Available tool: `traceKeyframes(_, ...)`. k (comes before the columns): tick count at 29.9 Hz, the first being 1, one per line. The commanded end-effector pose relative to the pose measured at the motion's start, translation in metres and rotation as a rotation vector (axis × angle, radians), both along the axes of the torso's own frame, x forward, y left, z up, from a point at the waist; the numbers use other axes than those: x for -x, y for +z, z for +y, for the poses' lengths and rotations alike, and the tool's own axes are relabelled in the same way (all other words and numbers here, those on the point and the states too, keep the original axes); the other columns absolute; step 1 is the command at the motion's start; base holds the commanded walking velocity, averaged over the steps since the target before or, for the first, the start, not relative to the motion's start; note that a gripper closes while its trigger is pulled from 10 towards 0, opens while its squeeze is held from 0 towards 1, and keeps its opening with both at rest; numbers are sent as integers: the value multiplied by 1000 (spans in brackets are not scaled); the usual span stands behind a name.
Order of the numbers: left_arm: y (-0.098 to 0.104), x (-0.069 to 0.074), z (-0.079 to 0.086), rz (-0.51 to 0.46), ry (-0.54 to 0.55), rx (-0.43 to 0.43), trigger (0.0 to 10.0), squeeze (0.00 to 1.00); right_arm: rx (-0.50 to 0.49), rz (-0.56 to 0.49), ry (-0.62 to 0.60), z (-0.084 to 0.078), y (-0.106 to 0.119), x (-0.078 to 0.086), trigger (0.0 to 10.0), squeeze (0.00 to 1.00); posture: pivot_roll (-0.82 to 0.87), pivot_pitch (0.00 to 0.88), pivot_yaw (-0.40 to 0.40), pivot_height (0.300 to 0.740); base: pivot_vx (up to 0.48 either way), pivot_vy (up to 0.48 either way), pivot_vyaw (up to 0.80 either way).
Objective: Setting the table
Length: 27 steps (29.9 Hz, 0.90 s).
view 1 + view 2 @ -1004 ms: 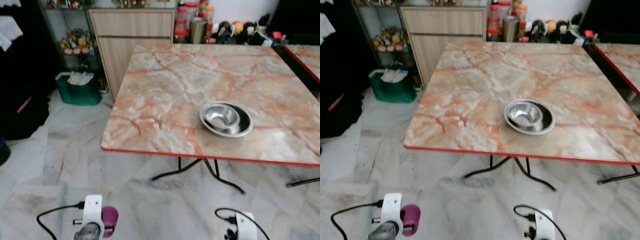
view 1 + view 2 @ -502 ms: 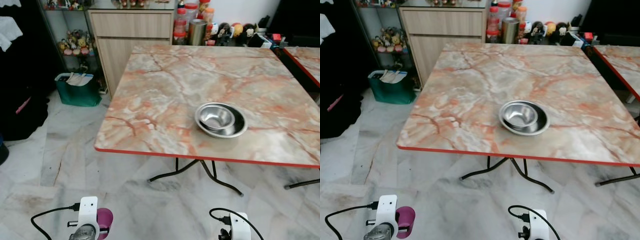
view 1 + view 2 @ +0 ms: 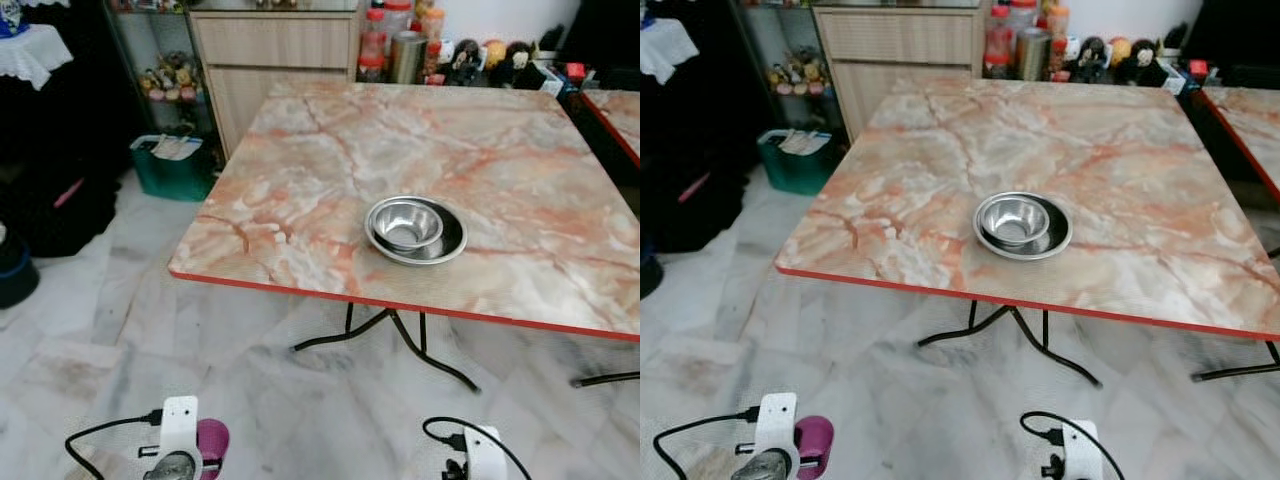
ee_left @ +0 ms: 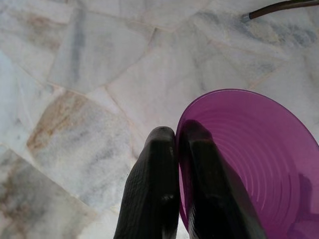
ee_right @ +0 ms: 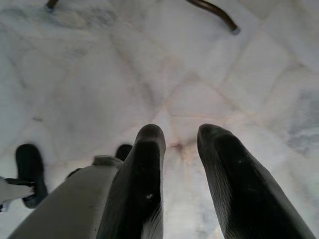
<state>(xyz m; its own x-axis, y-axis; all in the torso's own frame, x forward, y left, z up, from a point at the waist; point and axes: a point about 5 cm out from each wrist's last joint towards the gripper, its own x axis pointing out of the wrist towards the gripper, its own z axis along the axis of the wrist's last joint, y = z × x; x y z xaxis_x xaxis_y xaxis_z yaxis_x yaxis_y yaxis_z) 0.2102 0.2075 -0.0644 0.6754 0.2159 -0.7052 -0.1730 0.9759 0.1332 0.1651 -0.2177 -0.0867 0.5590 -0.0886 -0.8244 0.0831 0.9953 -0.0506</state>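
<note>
A marble-patterned table (image 3: 330, 170) with a red edge stands ahead of me. On it, near the front edge, a small steel bowl (image 3: 407, 222) rests inside a wider steel dish (image 3: 450, 240). Low at my left side, my left gripper (image 4: 178, 133) is shut on the rim of a purple plastic cup (image 4: 249, 159), one finger inside and one outside; the cup (image 3: 213, 440) also peeks out beside the left wrist. My right gripper (image 5: 179, 132) hangs low over the floor, open, with nothing between its fingers.
Black folding legs (image 3: 390, 335) spread under the table. A green bin (image 3: 172, 165) and a wooden cabinet (image 3: 275, 50) stand at the back left, bottles and jars (image 3: 400, 50) behind the table. A second table (image 3: 615, 110) adjoins at the right. Marble-tiled floor lies between me and the table.
The whole picture has shifted: my camera moved, so the table and bowl now sit further left in the picture. Both arms hang as before, the cup still held.
</note>
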Motion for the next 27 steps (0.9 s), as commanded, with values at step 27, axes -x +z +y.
traceKeyframes(27,146,-89,116,-638,500,-297,10000,0,5,11,42,3,-1,0,10000,0,-34,105,-33,740,0,0,0)
